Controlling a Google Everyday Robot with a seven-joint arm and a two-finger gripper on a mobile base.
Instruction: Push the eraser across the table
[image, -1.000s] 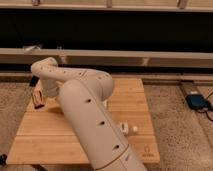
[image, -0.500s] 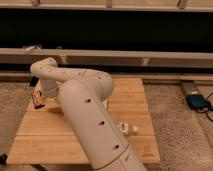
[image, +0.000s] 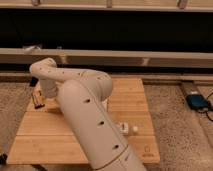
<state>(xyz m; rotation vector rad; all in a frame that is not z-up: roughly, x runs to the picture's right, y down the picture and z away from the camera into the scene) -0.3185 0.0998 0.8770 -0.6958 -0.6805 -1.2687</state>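
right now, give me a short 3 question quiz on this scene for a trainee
1. True or false: the gripper is at the table's far left corner.
2. What lies on the floor right of the table? A) a blue device with a cable B) a red bucket C) a broom
3. Fill in: the small pale items near the table's front right lie just ____ of the arm.

Key: 1 true. 2 A, the blue device. 3 right.
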